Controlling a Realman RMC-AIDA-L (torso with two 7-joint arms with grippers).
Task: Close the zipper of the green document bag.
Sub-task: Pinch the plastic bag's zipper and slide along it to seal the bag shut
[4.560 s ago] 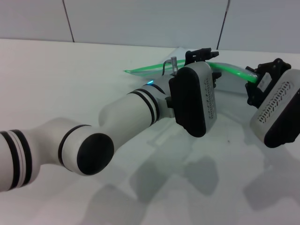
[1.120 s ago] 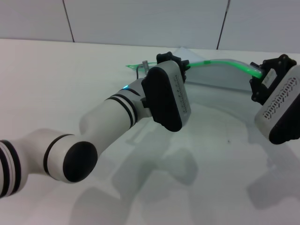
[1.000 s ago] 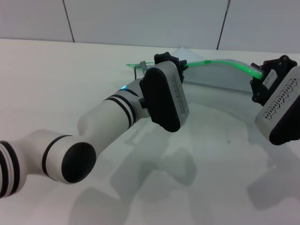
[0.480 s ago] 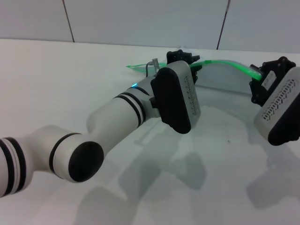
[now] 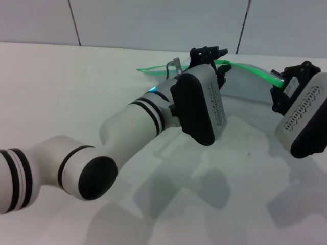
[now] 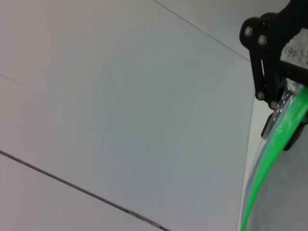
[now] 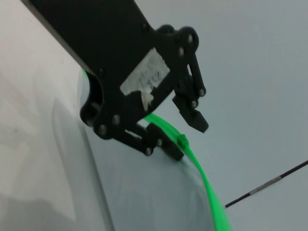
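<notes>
Presently, your inventory reads as follows:

- Left gripper [image 5: 207, 52]: you have it reached across the white table [image 5: 76, 87] to the far side, sitting on the green strip about midway along the part you can see. In the right wrist view this claw [image 7: 183, 132] has its fingers apart. One finger [image 7: 166, 147] lies against the strip, and the other [image 7: 196, 120] stands clear of it.
- Right gripper [image 5: 277, 87]: you hold it at the right-hand end of the strip, raised off the table. In the left wrist view it [image 6: 281, 113] shows farther off, its black fingers closed together on the green strip.
- Zipper [image 5: 250, 70]: a thin bright green band. From the head camera it runs from a pointed end at the left, passes behind the left gripper, and arcs over to the right gripper. It shows as a curved green line in the left wrist view [image 6: 260, 178] and in the right wrist view [image 7: 209, 192].
- Slider tab [image 7: 182, 141]: a small green piece on the strip, just at the tip of the left gripper's nearer finger. You cannot tell from these views whether the finger grips it or only touches it.
- Green document bag [image 5: 245, 87]: a translucent bluish-clear pouch hanging below the green strip between the two grippers. Its right end is lifted and its lower edge rests on the table. Its clear sheet fills the lower part of the right wrist view [image 7: 144, 192].
- Wall [image 5: 153, 20]: pale panels with dark seams, behind the table.
</notes>
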